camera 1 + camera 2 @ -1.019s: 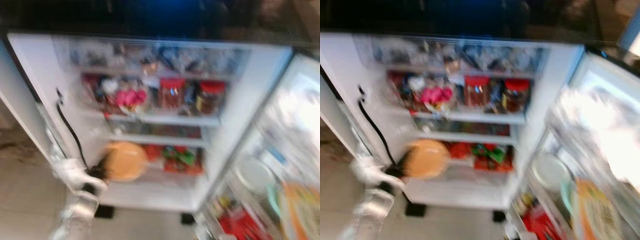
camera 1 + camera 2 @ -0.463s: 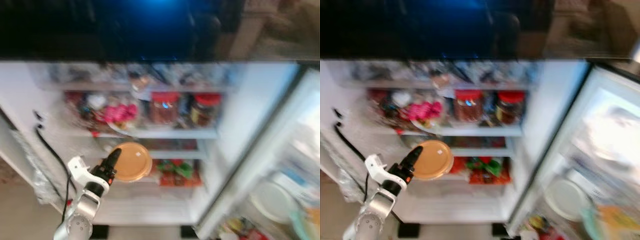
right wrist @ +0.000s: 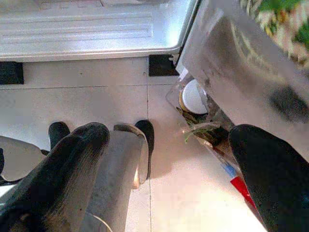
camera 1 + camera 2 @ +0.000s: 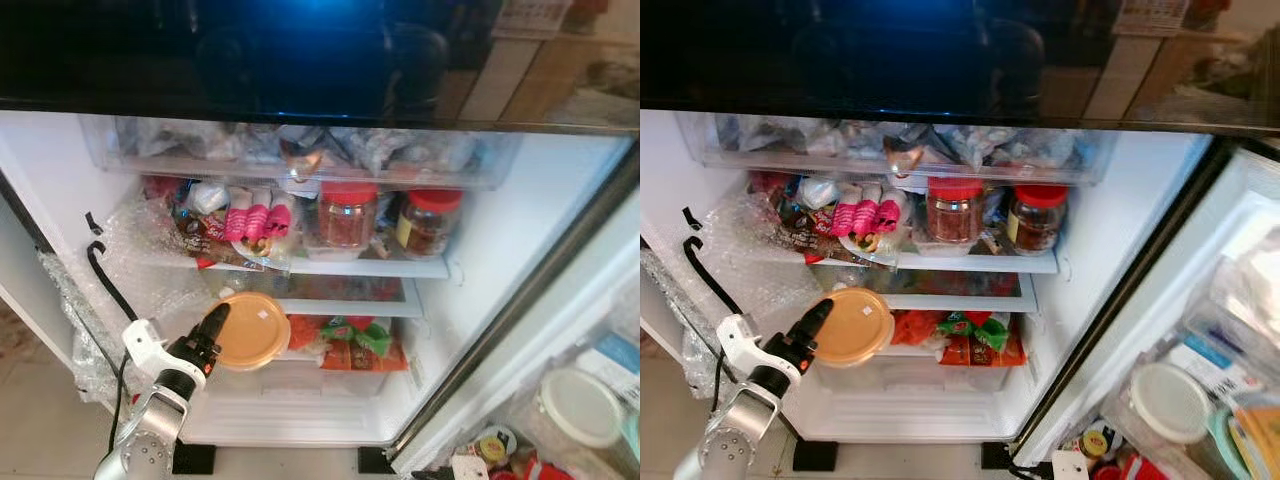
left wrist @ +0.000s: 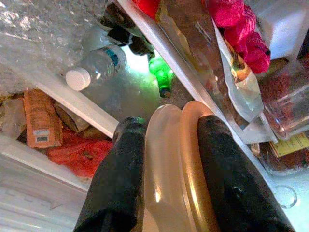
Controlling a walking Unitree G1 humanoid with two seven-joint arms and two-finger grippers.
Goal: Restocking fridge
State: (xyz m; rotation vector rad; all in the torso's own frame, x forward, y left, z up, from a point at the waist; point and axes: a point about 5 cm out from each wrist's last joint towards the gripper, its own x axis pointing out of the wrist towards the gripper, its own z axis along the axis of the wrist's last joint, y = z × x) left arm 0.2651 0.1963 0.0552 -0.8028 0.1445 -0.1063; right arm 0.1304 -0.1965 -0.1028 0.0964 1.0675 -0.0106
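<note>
The robot stands before the open fridge with its left gripper raised toward the lower shelves, jaws clamped edge-on across a round tub with an orange lid. The tub hangs just in front of the narrow shelf below the two red-capped jars, beside the red and green packets. In the left wrist view a water bottle and a green bottle lie deep in that gap. To place it well, the arm should level the tub, slide it in over the shelf's front edge without nudging the packets, and release only once it rests flat. The right gripper hangs idle over the floor, jaws spread apart.
</note>
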